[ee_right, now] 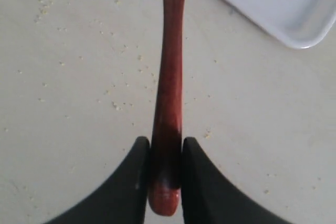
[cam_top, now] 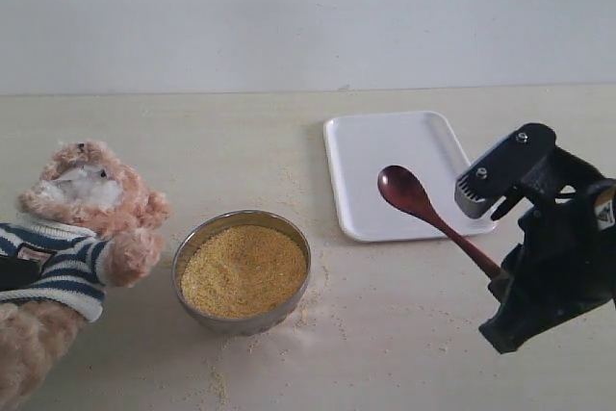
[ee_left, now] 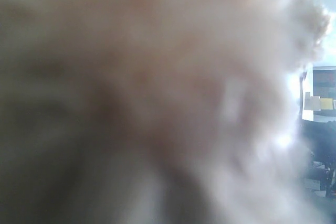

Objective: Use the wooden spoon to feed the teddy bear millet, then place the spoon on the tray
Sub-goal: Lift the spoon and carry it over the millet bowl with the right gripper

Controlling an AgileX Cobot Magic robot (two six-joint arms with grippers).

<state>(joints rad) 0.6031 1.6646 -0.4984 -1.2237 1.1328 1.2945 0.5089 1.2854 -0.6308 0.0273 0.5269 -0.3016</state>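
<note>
Wooden spoon | I am pinching its handle end in my right gripper | scoop aiming toward the tray's near edge | millet lying further left.

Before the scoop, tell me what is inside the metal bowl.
Yellow millet fills the metal bowl almost to its rim. Nothing else shows on top; the grains cover the bowl's bottom and anything buried.

Beige table, white wall
</note>
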